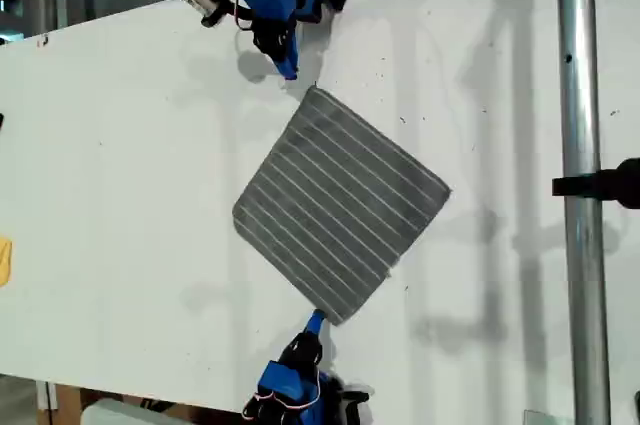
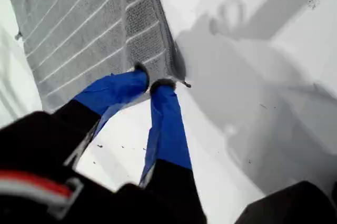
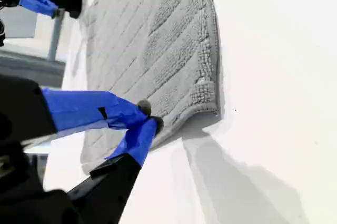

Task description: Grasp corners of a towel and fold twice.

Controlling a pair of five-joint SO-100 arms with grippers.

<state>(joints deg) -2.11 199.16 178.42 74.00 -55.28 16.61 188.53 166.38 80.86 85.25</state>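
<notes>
Towel (image 1: 340,203): flat on surface (image 1: 120,165).
First gripper (image 2: 149,84): closed at towel corner; grasp unclear.
Second gripper (image 3: 149,116): closed at corner; grasp unclear.
Risk: thin pinch may slip on lifting.

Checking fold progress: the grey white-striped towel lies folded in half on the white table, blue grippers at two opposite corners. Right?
No: the grey white-striped towel lies unfolded, one flat layer, in the exterior view. The rest is right.

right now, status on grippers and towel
My first gripper at a towel corner, grip unclear. My second gripper shut on the towel's edge by another corner. Towel flat, unfolded. Nothing in the way.
</notes>
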